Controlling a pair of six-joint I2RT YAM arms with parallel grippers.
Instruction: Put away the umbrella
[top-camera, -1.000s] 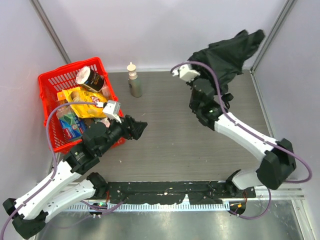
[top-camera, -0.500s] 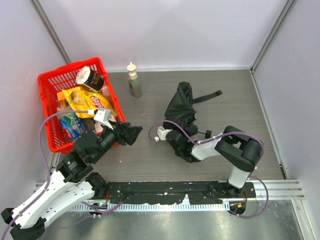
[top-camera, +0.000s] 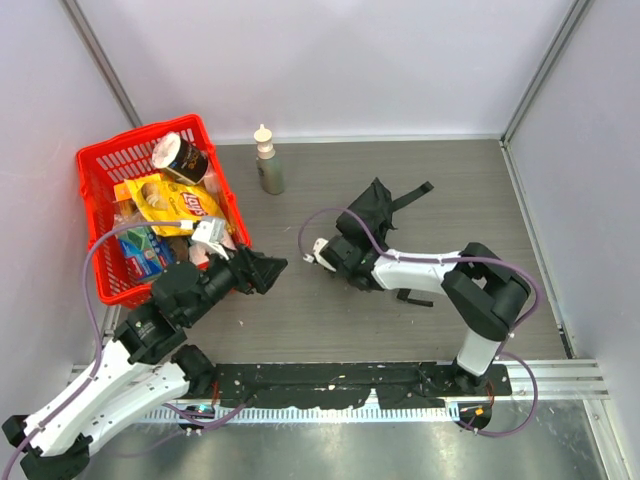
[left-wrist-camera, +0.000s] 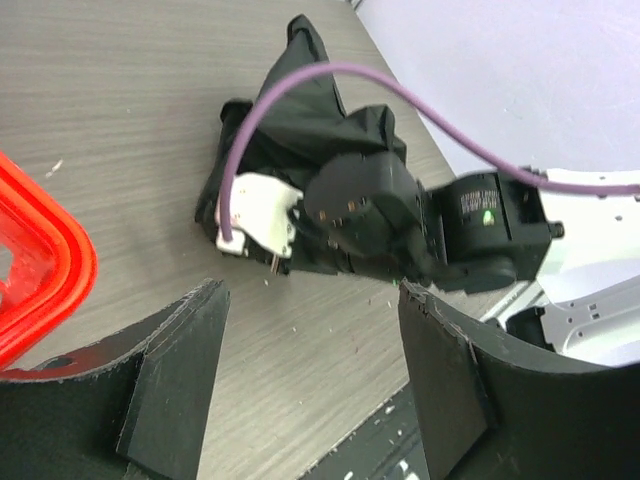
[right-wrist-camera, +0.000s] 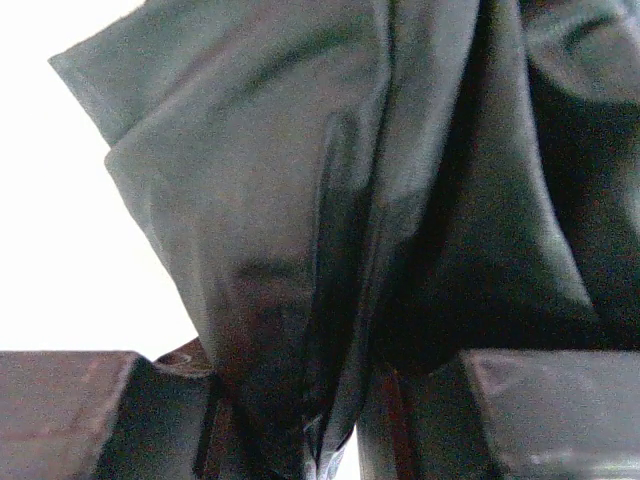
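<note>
The umbrella (top-camera: 380, 205) is a crumpled bundle of dark charcoal fabric lying on the table's middle, with a strap trailing to its right. It also shows in the left wrist view (left-wrist-camera: 300, 130). My right gripper (top-camera: 360, 233) lies low on the table at the bundle's near-left side. In the right wrist view (right-wrist-camera: 300, 420) its jaws are closed on folds of the fabric (right-wrist-camera: 300, 200). My left gripper (top-camera: 274, 266) is open and empty high above the table, left of the umbrella. Bare table shows between its fingers (left-wrist-camera: 310, 370). A dark, narrow end of the umbrella sticks out below my right arm.
A red basket (top-camera: 95, 160) full of snack packets and a can stands at the back left, and its rim shows in the left wrist view (left-wrist-camera: 40, 270). A small bottle (top-camera: 268, 160) stands by the back wall. Walls close in the back and both sides.
My right arm has brought the umbrella down from the back right corner onto the middle of the table, where the fabric is now bunched. My left gripper has shifted only slightly.
</note>
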